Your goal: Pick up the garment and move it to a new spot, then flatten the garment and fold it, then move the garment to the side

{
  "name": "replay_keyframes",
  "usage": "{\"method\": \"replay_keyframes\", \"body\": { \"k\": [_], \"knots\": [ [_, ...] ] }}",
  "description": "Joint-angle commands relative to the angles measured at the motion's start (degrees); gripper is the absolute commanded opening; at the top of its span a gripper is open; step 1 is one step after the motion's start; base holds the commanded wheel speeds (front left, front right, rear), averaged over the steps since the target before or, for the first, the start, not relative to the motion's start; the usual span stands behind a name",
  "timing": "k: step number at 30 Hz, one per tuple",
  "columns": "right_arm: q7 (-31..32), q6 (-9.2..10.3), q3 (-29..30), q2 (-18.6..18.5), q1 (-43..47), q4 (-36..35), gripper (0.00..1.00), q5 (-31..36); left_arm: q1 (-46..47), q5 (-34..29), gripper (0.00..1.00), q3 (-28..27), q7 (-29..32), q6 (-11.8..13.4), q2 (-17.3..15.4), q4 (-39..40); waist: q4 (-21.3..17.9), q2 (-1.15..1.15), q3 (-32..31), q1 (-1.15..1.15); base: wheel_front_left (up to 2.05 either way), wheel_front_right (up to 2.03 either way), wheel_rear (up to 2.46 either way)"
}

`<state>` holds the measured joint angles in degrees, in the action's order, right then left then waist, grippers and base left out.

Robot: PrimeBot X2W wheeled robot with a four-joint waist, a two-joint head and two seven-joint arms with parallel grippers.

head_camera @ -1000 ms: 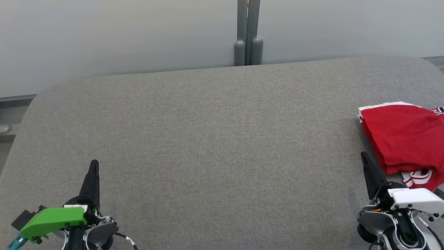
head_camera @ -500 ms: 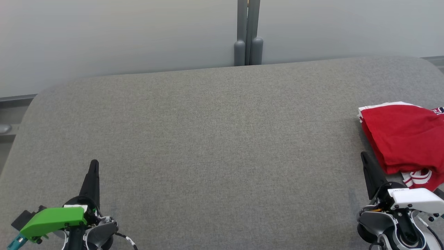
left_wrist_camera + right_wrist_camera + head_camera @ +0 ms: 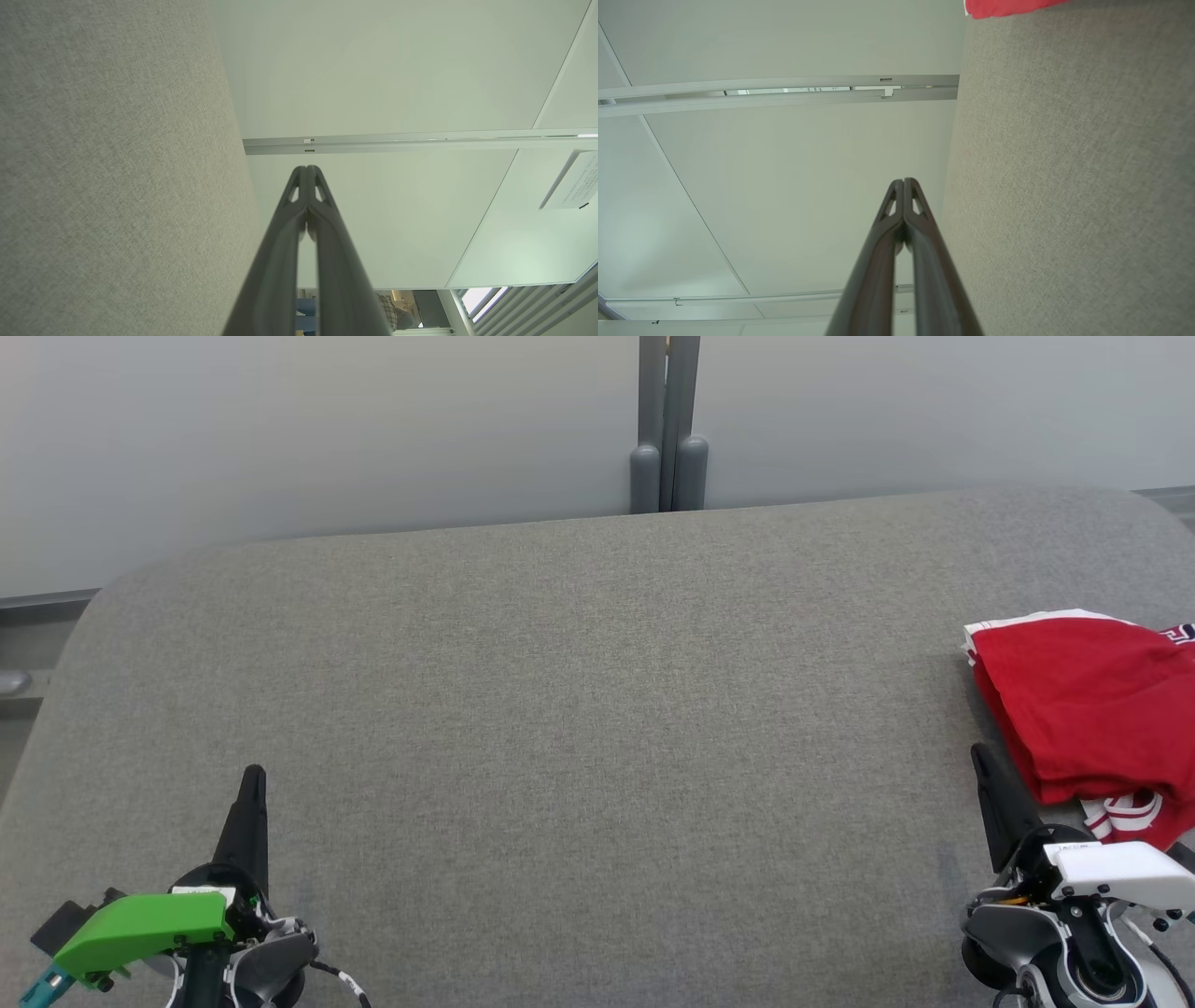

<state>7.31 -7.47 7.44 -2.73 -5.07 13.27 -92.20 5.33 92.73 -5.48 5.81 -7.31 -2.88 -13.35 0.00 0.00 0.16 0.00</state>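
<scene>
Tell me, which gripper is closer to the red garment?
The right gripper, with the white mount: it sits just beside the garment. The left gripper, with the green mount, is far off.

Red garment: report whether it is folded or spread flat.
Folded: the red garment lies as a compact bundle on the grey surface, stacked layer edges showing along its left side.

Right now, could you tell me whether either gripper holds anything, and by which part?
Nothing is held: the left gripper and right gripper are both shut and empty, and the red garment lies on the grey cushion beside the right one.
</scene>
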Motion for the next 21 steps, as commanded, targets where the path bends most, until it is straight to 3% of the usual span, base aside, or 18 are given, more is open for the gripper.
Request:
{"method": "replay_keyframes", "body": {
  "k": [1, 21],
  "knots": [
    [0.17, -0.04, -0.02, -0.29, -0.60, -0.19, 0.00, -0.41, 0.52, -0.30, 0.00, -0.18, 0.11, -0.33, 0.04, 0.08, 0.00, 0.00, 0.00, 0.00, 0.00, 0.00, 0.00],
    [0.17, -0.04, -0.02, -0.29, -0.60, -0.19, 0.00, -0.42, 0.53, -0.31, 0.00, -0.19, 0.13, -0.33, 0.05, 0.08, 0.00, 0.00, 0.00, 0.00, 0.00, 0.00, 0.00]
  ]
}}
